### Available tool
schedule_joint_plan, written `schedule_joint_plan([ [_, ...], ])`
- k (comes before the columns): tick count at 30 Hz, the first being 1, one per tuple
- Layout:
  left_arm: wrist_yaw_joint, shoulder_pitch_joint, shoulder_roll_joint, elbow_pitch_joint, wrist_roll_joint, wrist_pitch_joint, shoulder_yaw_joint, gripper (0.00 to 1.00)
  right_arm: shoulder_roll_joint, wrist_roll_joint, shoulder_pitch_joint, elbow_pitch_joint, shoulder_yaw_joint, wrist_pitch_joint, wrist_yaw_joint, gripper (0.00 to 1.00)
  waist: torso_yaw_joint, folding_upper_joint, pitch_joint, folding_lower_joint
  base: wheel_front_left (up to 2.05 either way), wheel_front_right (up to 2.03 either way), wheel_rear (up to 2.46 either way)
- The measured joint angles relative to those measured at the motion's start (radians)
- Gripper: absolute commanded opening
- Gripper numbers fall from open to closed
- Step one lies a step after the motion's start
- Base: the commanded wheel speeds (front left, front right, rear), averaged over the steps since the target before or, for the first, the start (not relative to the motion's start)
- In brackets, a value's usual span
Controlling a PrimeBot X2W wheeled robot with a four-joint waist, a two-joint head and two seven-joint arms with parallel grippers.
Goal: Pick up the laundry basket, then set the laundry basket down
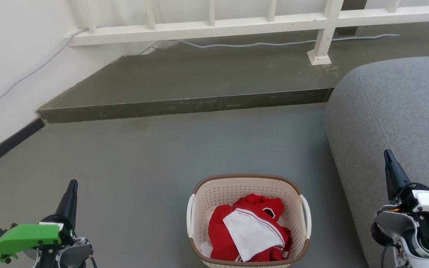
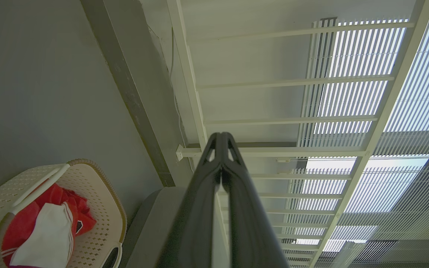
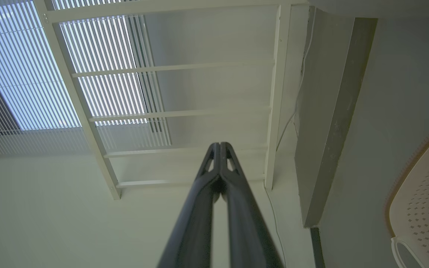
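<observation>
Left end effector [image 1: 73,183] and right end effector [image 1: 387,153] flank laundry basket [image 1: 248,176]

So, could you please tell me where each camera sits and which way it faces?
Head view: head-mounted, looking down at the laundry basket; left gripper and right gripper at the lower corners.
Left wrist view: along its shut fingers toward the railing.
Right wrist view: likewise, fingers shut.
All share the laundry basket and railing.

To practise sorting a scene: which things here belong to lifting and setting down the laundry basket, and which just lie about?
Job: laundry basket, left gripper, right gripper, both shut and apart from it.
Lying about: clothes in the basket, grey sofa, white railing, cable, step.
</observation>
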Motion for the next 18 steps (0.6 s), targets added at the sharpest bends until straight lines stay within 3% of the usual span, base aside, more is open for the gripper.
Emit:
schedule_joint_plan([
  [18,0.0,0.0,0.0,0.0,0.0,0.0,0.0,0.0,0.0,0.0,0.0,0.0,0.0,0.0,0.0,0.0,0.0,0.0,0.0,0.0,0.0,0.0,0.0],
])
